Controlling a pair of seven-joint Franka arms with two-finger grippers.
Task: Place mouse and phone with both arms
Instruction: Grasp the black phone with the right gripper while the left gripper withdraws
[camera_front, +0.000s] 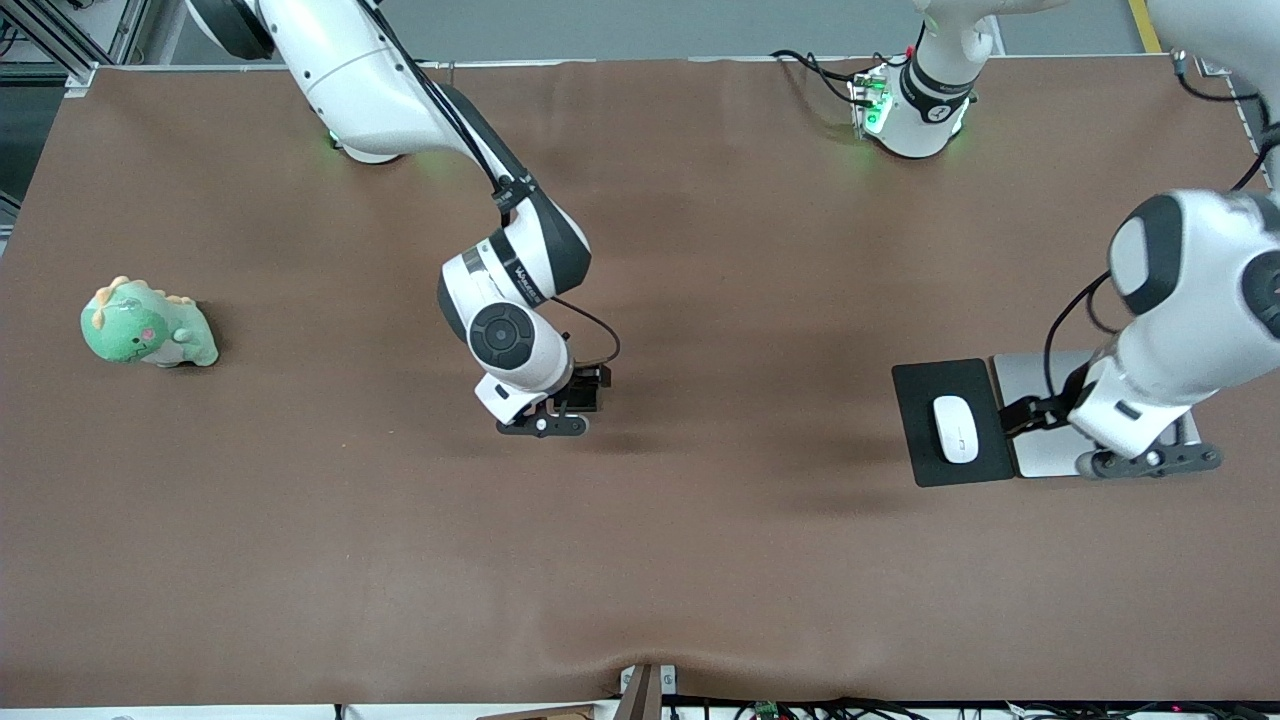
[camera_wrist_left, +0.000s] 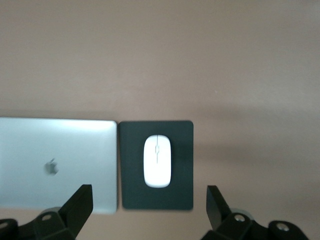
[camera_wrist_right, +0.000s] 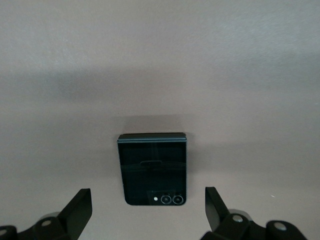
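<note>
Inventory, my two hands: laptop, silver, apple logo on its lid, under my left gripper, whose fingers stand wide and empty. Mouse on a dark pad just beside it. Phone on the brown table under my right gripper, wide, empty. Green plush dinosaur well apart, toward my right arm's end.

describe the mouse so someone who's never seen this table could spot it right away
Go to the left arm's end of the brown table, where a closed silver laptop lies flat. Beside it, toward the middle of the table, is a black mouse pad, and the mouse rests on it. It is the only small glossy white oval there, with a thin grey line down its middle.
</note>
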